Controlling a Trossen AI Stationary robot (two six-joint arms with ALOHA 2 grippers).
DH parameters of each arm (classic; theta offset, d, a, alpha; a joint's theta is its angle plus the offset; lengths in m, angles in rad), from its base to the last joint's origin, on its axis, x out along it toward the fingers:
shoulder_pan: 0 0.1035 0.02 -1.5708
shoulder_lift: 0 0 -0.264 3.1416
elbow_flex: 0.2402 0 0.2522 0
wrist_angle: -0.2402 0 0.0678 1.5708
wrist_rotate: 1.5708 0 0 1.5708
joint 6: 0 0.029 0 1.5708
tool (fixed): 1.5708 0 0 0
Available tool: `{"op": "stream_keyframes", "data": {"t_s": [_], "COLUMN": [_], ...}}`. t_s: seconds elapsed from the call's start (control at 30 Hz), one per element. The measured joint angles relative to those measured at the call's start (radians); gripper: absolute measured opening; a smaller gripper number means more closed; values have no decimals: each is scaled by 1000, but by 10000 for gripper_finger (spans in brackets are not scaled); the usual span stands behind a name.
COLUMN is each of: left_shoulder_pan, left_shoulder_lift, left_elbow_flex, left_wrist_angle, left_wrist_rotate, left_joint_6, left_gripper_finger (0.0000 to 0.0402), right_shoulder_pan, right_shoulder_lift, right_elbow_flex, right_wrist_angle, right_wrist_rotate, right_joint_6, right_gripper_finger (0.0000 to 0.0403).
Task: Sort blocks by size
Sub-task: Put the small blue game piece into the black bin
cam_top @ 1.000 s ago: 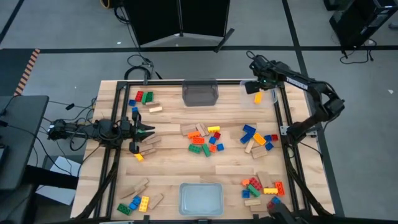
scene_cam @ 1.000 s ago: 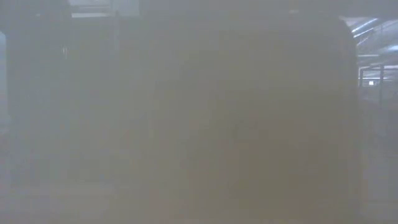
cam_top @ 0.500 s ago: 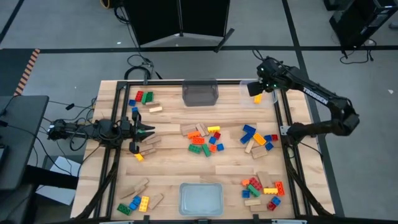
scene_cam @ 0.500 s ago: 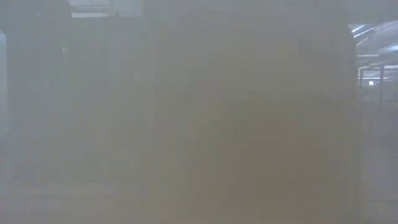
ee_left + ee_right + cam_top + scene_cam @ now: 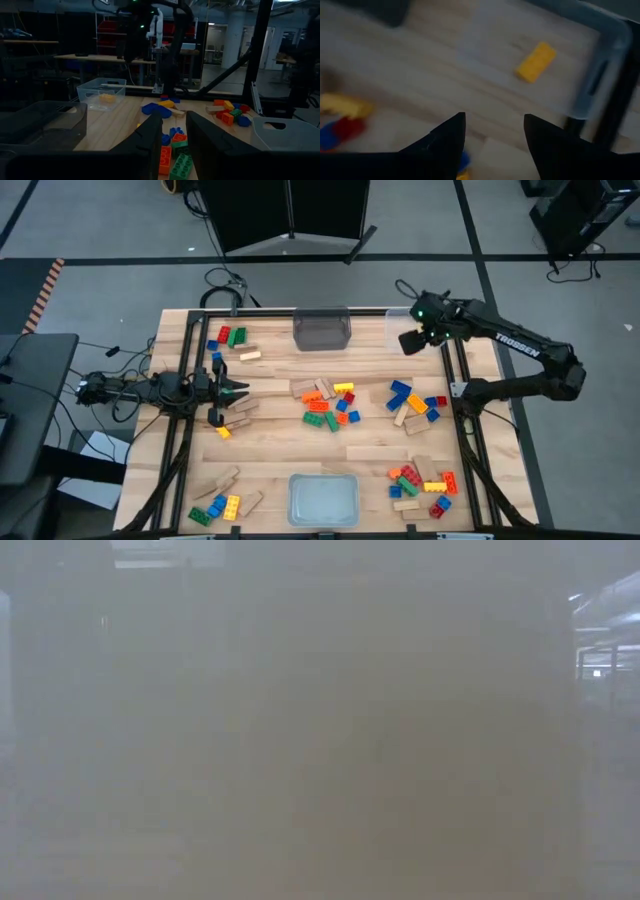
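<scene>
Hovering right gripper [image 5: 408, 342], fingers apart, empty, beside clear bin [image 5: 600, 55]; yellow block [image 5: 535, 61] inside, just ahead, lying slantwise. Left gripper [image 5: 238, 392] far, fingers narrow, empty.

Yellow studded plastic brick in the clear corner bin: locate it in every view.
High view: hidden beneath the right gripper.
Low view: not visible.
Left wrist view: yellow studded plastic brick inside the bin, across the table.
Right wrist view: brick beyond the fingers.
Shared landmark: clear plastic bin.
</scene>
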Motion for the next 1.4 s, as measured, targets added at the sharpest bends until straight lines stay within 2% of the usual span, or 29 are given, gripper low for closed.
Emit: {"op": "stream_keyframes", "data": {"t_s": [0.13, 0.27, 0.47, 0.6, 0.83, 1.07, 1.3, 1.4], "left_shoulder_pan": [0, 0, 0, 0, 0, 0, 0, 0], "left_shoulder_lift": [0, 0, 0, 0, 0, 0, 0, 0], "left_elbow_flex": [0, 0, 0, 0, 0, 0, 0, 0], "left_wrist_angle": [0, 0, 0, 0, 0, 0, 0, 0], "left_wrist_rotate": [0, 0, 0, 0, 0, 0, 0, 0], "left_joint_6": [0, 0, 0, 0, 0, 0, 0, 0], "left_gripper_finger": [97, 97, 97, 97, 97, 97, 97, 97], "right_shoulder_pan": [142, 258, 352, 387, 463, 571, 648, 667], "right_shoulder_lift": [-35, -46, 4, 84, 239, 363, 501, 567], "right_elbow_flex": [0, 0, 0, 0, 0, 0, 0, 0], "right_wrist_angle": [51, 177, 428, 515, 531, 528, 495, 493], "right_wrist_rotate": [1, 1, 5, -1, -29, -55, -148, -154], "right_joint_6": [16, -61, -262, -343, -522, -865, -928, -928], "right_gripper_finger": [215, 217, 216, 222, 239, 259, 259, 259]}}
